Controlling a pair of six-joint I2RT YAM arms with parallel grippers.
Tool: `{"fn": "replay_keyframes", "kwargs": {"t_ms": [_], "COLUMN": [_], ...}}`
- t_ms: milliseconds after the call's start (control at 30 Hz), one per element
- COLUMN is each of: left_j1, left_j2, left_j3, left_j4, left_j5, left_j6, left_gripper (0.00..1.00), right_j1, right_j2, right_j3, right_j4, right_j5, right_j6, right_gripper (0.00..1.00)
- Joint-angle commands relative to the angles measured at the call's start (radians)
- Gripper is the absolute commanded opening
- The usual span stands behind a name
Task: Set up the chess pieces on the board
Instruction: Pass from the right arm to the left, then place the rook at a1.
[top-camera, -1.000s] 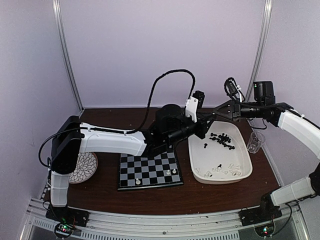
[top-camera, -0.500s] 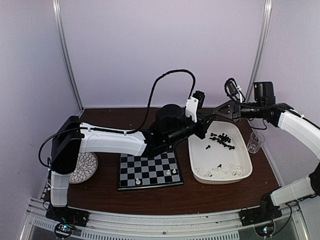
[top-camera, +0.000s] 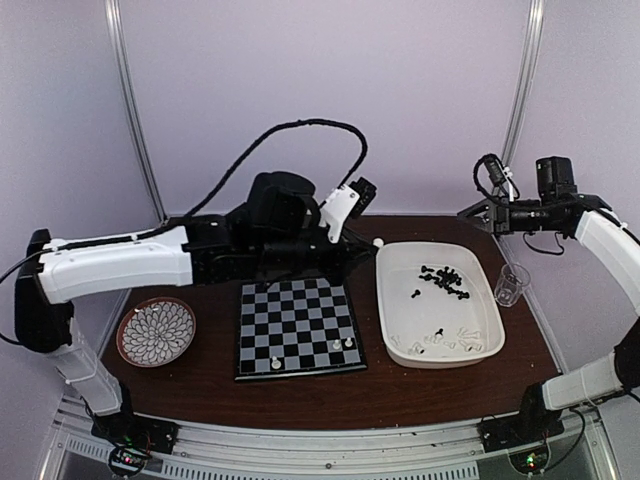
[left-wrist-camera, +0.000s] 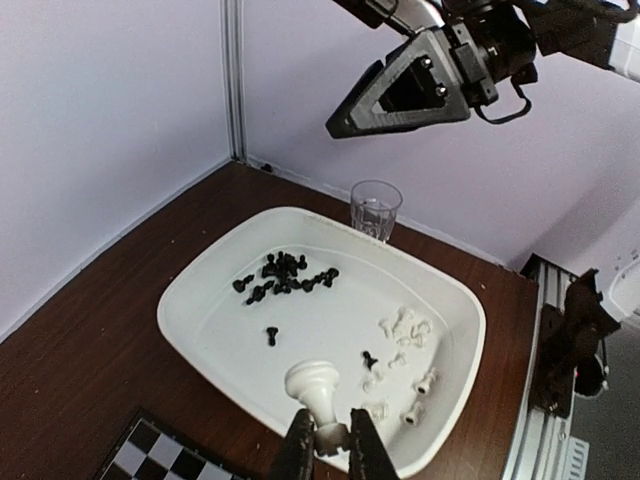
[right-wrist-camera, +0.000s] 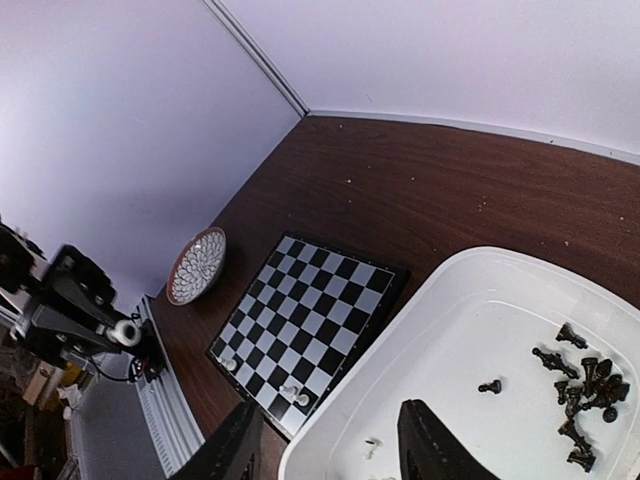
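Both arms have swung apart. From above, the left fingers (top-camera: 365, 247) hover by the far left corner of the white oval plastic tray (top-camera: 383, 300); the black-and-grey checkered board (top-camera: 298, 325) lies left of it. Left wrist: they pinch a white plastic chess piece (left-wrist-camera: 316, 388) over the tray. Right wrist: the right fingers (right-wrist-camera: 427, 445) gape empty above the tray.

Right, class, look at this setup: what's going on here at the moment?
Two robot arms are setting up a chess game. The left gripper is shut on a white chess piece, held in the air by the white tray. The right gripper hangs open and empty near the tray's far right corner. Three white pieces stand near the front edge of the board. The black pieces and other white ones lie in the tray.
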Motion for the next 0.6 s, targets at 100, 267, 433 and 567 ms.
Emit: {"fn": "replay_keyframes", "kwargs": {"t_ms": [100,267,433,567], "left_j1": [0.022,0.049,0.098,0.150], "left_j2": [-0.169,-0.217,-0.242,-0.237], "left_j3": [0.048,0.029,-0.098,-0.193], "left_j4": [-0.829,-1.105,-1.182,-1.166], "left_j5": [-0.072,-0.078,0.001,0.082], "left_j6": [0.026,-0.056,-0.121,-0.141], "left_gripper": [0.00,0.00,0.00,0.00], "right_j1": [-0.005,-0.004,-0.004,-0.004], "right_j2": [-0.004,0.019,0.045,0.043], "right_j3": [-0.050,-0.101,-0.148,-0.157], "right_j4": [-0.149,-0.128,-0.113,-0.111], "right_j5": [0.112,0.151,0.195,0.203], "right_j6": [-0.298,-0.386,-0.430,-0.440], "right_gripper": [0.50,0.50,0.50,0.50]}}
